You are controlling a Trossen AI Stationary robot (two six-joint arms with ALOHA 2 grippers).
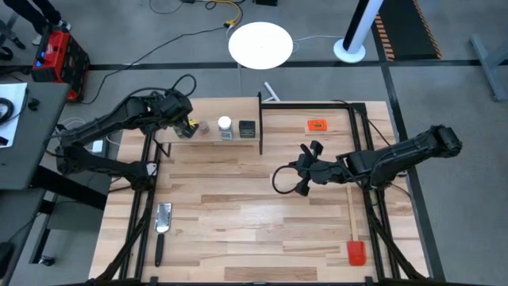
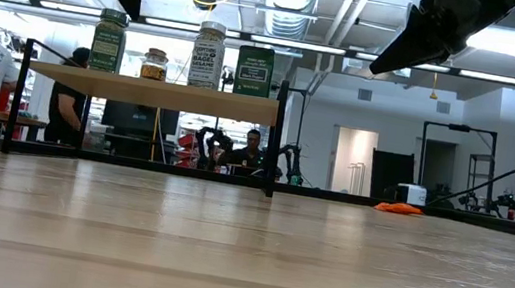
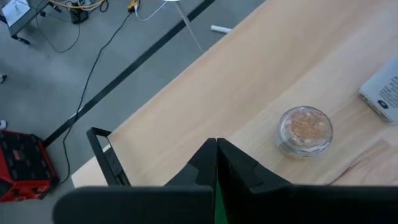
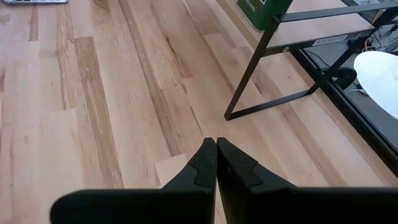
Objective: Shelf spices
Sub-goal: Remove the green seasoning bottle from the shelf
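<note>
The shelf (image 1: 208,137), a light-wood plank on a thin black frame, stands at the table's far left. On it, in a row, are a green-lidded jar (image 2: 107,40), a small brownish jar (image 2: 155,64), a white-lidded jar (image 2: 208,54) and a dark square tin (image 2: 254,70). My left gripper (image 3: 216,144) is shut and hangs over the shelf's left end, right above the green-lidded jar; the brownish jar (image 3: 305,129) lies just beyond its fingertips. My right gripper (image 4: 216,143) is shut above bare table, right of the shelf's frame (image 4: 261,68). My left gripper stands close over the green-lidded jar's lid (image 2: 111,14), its shut fingers slanting down. Whether it touches the lid I cannot tell.
An orange tag (image 1: 317,125) lies at the far right. A red-headed spatula (image 1: 355,253) with a wooden handle lies along the right edge, and a metal grater (image 1: 163,218) lies near the left edge. The middle of the table (image 1: 238,206) is bare wood. People sit in the room behind.
</note>
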